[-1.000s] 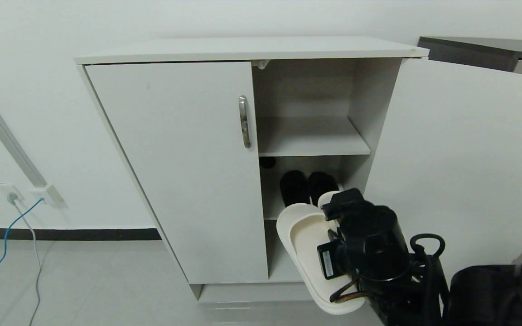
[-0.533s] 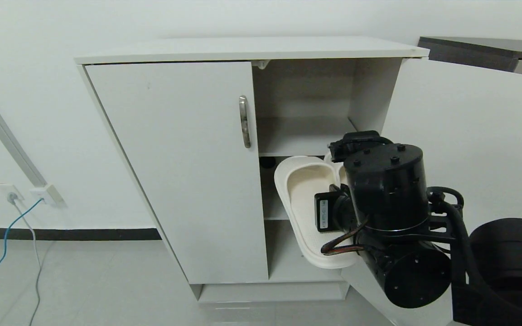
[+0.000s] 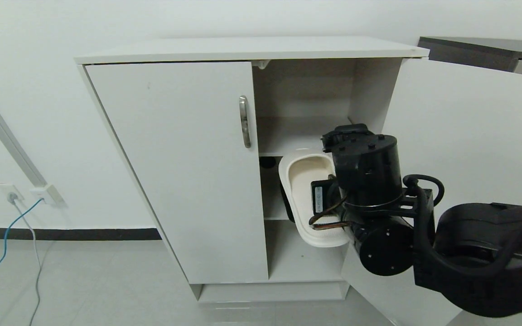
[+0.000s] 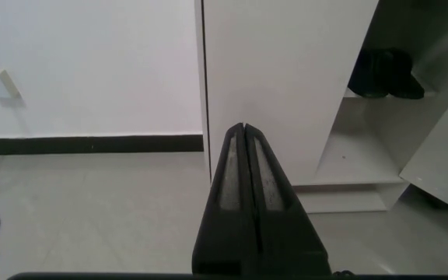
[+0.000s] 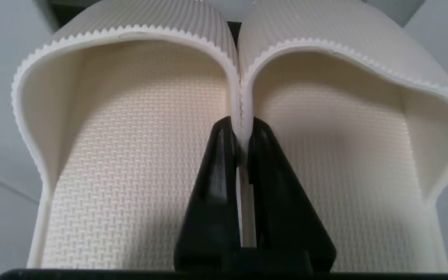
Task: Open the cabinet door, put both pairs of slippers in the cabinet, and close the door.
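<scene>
Head view puts the tall white two-door wooden cabinet [image 3: 243,47] ahead of me, its right door [image 3: 460,149] swung wide toward 3 o'clock and its left door [image 3: 175,167] closed, so the opening step is done. The pair of black slippers [image 4: 385,74] sits on the middle shelf [image 4: 362,99] inside; I count that pair as stowed. My right gripper [image 5: 243,132] is clenched on the pair of cream ribbed rubber slippers [image 3: 306,190], pinching their two inner side walls together so both hang as one bundle, toes toward the cabinet. The bundle sits at the mouth of the opening, at 4 o'clock from the left door's metal handle [image 3: 244,121]. Whether the toes have crossed the front edge I can't quite say; my own arm covers that part. My left gripper [image 4: 243,128] is closed on nothing, facing the left door. Left to do, as I judge: set the cream pair on a shelf, let go, back out, close the right door.
</scene>
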You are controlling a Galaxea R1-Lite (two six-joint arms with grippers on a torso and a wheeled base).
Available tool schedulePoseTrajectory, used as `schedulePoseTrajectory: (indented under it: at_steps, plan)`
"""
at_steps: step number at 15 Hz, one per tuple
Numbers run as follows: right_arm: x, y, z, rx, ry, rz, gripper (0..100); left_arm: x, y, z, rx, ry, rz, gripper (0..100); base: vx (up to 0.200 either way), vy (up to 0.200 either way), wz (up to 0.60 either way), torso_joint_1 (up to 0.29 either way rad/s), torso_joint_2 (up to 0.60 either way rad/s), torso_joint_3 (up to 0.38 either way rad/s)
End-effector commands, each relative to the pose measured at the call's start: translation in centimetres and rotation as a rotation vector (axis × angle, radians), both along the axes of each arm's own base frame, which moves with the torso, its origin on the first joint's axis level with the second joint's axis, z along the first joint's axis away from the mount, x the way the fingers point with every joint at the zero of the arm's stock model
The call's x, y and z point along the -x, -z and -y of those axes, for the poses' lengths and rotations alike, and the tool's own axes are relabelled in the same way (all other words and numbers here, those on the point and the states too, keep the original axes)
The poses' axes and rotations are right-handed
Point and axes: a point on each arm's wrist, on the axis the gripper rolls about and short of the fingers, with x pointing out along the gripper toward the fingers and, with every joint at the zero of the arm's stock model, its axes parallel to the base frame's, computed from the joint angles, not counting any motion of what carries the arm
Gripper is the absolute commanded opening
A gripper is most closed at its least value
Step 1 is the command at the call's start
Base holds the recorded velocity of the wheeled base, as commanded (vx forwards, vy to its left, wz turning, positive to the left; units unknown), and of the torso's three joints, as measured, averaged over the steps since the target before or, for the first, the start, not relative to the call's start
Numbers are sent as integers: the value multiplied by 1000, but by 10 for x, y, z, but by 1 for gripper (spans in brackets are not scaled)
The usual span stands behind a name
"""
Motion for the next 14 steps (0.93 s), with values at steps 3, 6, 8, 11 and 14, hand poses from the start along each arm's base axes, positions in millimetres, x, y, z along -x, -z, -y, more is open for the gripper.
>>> schedulePoseTrajectory:
  at_steps: [3, 6, 8, 11, 14]
  plan:
    - [-4, 0, -4, 16, -4, 22, 0, 0, 0, 0, 1, 2, 0, 0, 67, 0, 0, 1, 1, -1]
    - [-5, -1, -5, 22, -12, 34, 0, 0, 0, 0, 1, 2, 2, 0, 200, 0, 0, 2, 7, -1]
    - [-6, -1, -7, 21, -14, 34, 0, 0, 0, 0, 1, 2, 2, 0, 200, 0, 0, 0, 5, 7]
    - [-7, 0, -8, 17, -16, 32, 0, 0, 0, 0, 1, 2, 2, 0, 200, 0, 0, 6, 1, 7]
    - [-10, -1, -7, 12, -9, 35, 0, 0, 0, 0, -2, 2, 0, 0, 67, 0, 0, 2, 1, -1]
